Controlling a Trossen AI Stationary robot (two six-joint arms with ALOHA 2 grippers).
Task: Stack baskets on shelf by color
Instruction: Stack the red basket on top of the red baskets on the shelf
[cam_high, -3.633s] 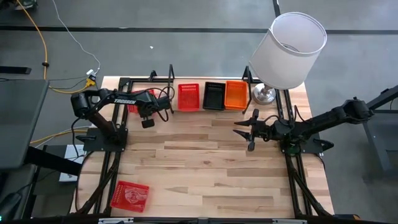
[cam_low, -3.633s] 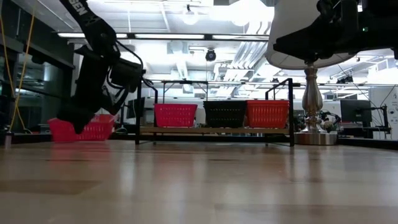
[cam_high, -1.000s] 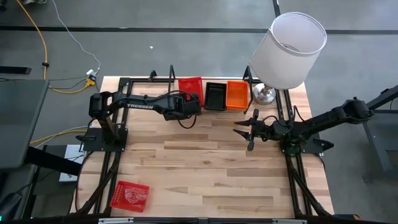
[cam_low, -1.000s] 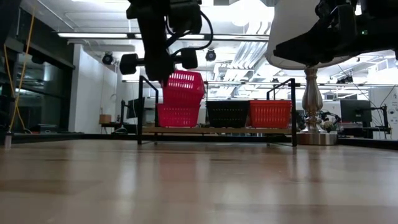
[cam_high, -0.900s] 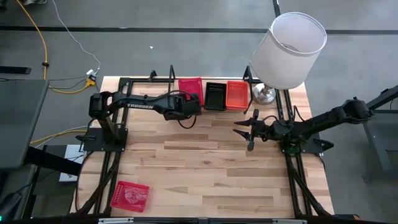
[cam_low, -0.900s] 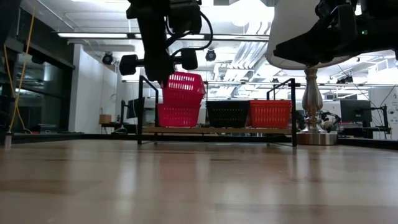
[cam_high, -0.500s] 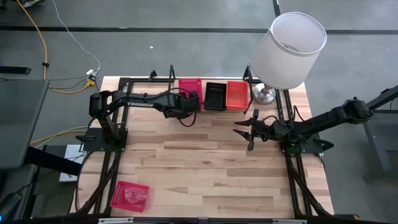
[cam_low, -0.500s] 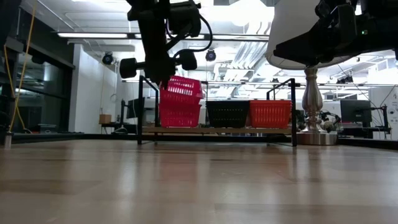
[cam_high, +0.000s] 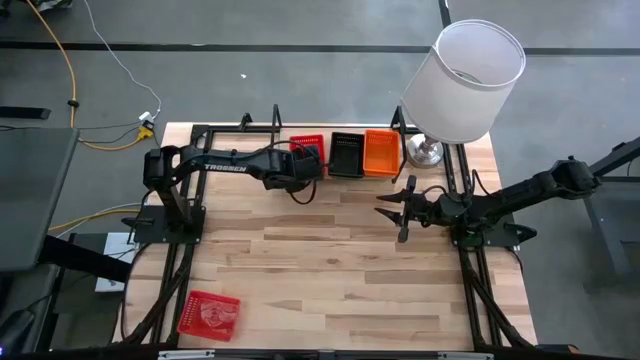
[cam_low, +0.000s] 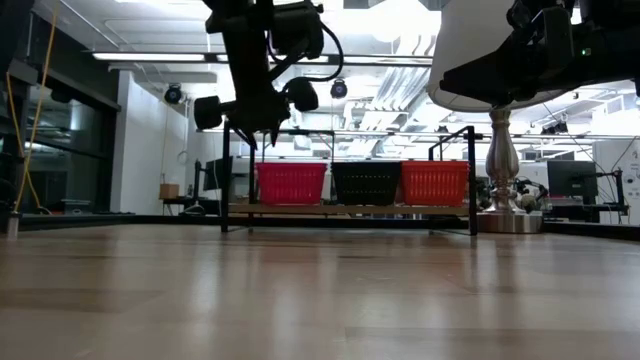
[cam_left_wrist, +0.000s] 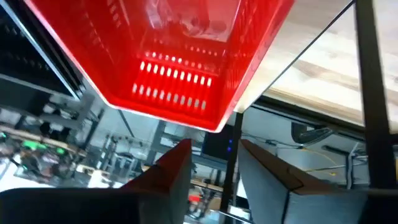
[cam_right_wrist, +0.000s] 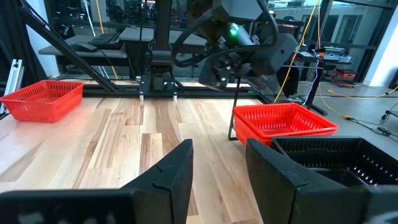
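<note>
Red basket (cam_low: 290, 183) on shelf (cam_low: 348, 209), seemingly just below parted left gripper (cam_low: 256, 135).

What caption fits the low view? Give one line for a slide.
Left hand hangs open above the red basket on the shelf, beside black and orange baskets.

Your light wood surface (cam_high: 330, 250) carries a low black rod shelf (cam_low: 348, 208) along its far edge. On the shelf you see three baskets side by side: a red basket (cam_high: 306, 150) at the left end, a black basket (cam_high: 345, 153) in the middle and an orange basket (cam_high: 379, 152) at the right. Just beyond the shelf's right end stands a lamp base (cam_high: 424, 152). Another red basket (cam_high: 208, 314) lies alone at the near left corner.
</note>
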